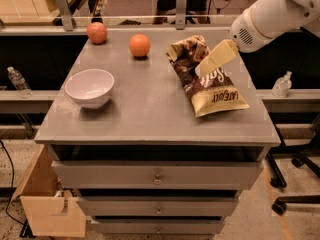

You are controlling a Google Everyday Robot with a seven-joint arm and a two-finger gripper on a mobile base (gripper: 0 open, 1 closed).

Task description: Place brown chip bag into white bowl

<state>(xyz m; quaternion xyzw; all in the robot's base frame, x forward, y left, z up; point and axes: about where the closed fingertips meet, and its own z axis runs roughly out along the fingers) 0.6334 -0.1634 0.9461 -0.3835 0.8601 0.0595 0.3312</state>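
**White robot arm (270, 16) reaching in from the upper right over a grey counter (150, 119).**
The tan claw (216, 59) slants down-left over the crinkly dark-brown chip bag (210, 86); whether it is apart or together cannot be told. The bag lies flat on the counter's right, long axis far-left to near-right. The small glossy white bowl (90, 87) sits well apart at left, with two orange fruits (140, 45) behind.

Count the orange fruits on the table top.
2. One orange fruit sits at the back-left corner; the second orange fruit is to its right, beside the brown chip bag. The claw is over the bag. None looks hidden.
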